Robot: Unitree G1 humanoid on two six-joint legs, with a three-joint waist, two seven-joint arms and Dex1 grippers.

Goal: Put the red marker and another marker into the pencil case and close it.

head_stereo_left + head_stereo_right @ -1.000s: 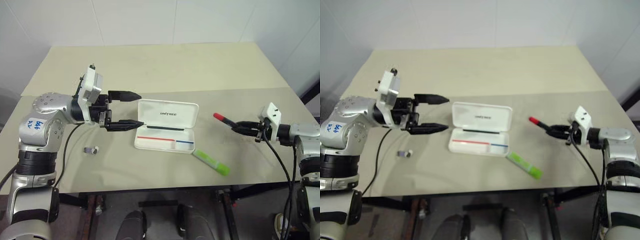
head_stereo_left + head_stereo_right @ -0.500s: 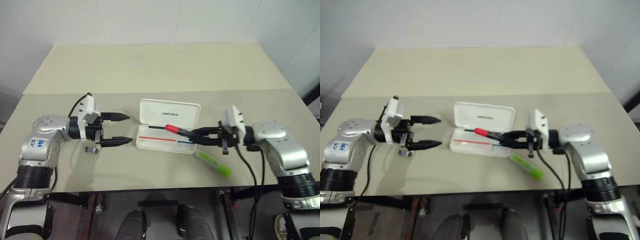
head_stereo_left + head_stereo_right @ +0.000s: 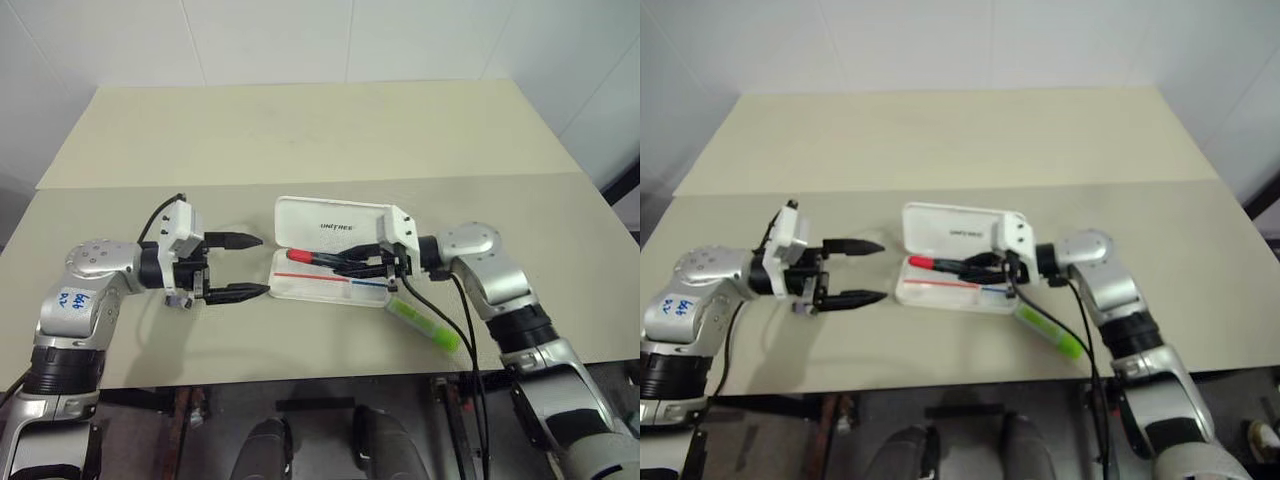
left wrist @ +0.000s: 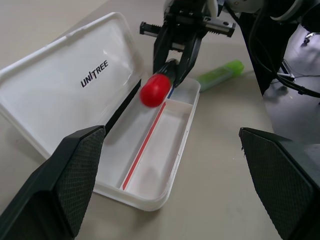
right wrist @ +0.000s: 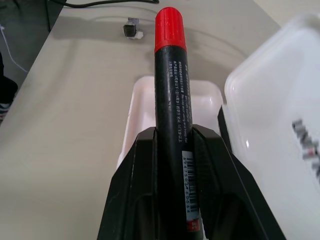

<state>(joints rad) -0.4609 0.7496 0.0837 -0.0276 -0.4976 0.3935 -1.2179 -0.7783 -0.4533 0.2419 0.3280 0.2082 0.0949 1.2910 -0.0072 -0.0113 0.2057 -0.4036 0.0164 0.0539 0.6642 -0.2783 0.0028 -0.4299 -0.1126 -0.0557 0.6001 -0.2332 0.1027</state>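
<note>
The white pencil case lies open at the table's middle, lid laid back with the logo showing. The red marker, black barrel with its red cap pointing toward my left arm, hangs lengthwise over the tray. My right gripper is shut on the marker's barrel. The lime-green highlighter lies on the table just right of the case's front corner. My left gripper stands open, left of the case and level with it, nothing between its fingers.
A small grey object lies on the table under my left wrist. The table's front edge runs close below the case. Bare tabletop stretches behind the case.
My right gripper has swung in from the right with the red marker, bringing it over the case's tray. My left gripper has sunk a little and stays open.
</note>
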